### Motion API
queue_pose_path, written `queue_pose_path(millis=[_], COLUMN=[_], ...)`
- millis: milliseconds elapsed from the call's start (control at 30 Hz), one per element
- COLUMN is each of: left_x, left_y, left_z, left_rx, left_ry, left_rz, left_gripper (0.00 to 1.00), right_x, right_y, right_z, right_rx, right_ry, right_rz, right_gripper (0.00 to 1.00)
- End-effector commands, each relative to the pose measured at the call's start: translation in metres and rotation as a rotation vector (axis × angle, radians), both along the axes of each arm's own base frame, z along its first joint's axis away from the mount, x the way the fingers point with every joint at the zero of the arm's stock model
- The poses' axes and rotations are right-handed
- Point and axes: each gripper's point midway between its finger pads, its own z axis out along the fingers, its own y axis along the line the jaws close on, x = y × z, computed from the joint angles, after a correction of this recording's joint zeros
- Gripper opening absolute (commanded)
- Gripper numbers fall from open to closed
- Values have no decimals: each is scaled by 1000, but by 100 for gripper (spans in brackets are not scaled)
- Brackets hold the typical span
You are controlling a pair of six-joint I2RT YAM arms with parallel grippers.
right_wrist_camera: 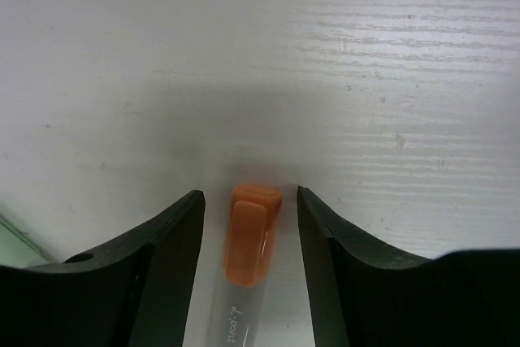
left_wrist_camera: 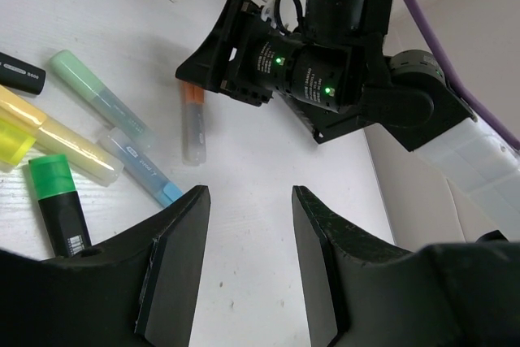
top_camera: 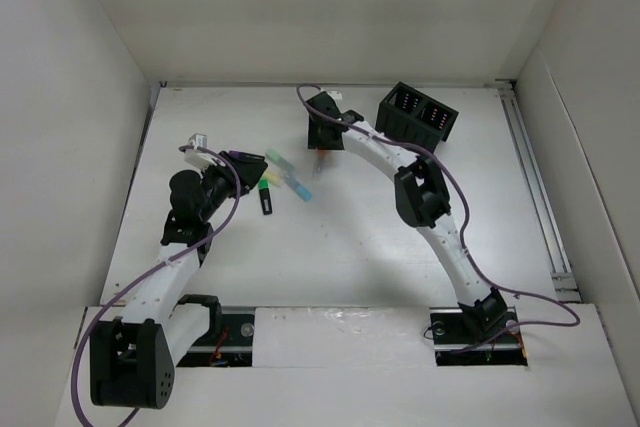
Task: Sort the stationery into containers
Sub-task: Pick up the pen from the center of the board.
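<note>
An orange-capped pen (right_wrist_camera: 250,237) with a clear barrel lies on the white table between the fingers of my right gripper (right_wrist_camera: 248,201). The jaws are open, with a gap on each side of the cap. From the left wrist the same pen (left_wrist_camera: 192,119) shows just below the right gripper (left_wrist_camera: 236,67). Left of it lie more stationery: a blue-capped pen (left_wrist_camera: 142,168), a pale green-capped pen (left_wrist_camera: 97,95), a yellow highlighter (left_wrist_camera: 49,140) and a green-capped black marker (left_wrist_camera: 58,205). My left gripper (left_wrist_camera: 248,197) is open and holds nothing. The black organiser box (top_camera: 417,112) stands at the back right.
White walls close in the table on the left (top_camera: 60,147), back and right. A purple cable (top_camera: 455,217) runs along the right arm. A metal rail (top_camera: 535,197) lines the table's right edge. A black pen end (left_wrist_camera: 20,75) lies at the far left of the left wrist view.
</note>
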Motion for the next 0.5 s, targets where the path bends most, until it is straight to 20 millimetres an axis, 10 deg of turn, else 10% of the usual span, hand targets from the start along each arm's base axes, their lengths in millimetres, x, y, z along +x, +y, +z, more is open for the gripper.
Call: queue_pose_path(millis=[0, 367, 467], left_x=[0, 0, 1], left_y=[-3, -4, -4], left_z=[12, 8, 10], left_rx=[-9, -16, -17], left_ry=[-53, -40, -49], left_rz=[-20, -19, -19], left_gripper=[42, 42, 42], right_x=[-1, -12, -6], right_y=[4, -9, -12], right_z=[5, -9, 17], right_rx=[3, -33, 15], right_ry=[8, 33, -9], right_rz=[22, 8, -20], right_gripper=[56, 15, 7])
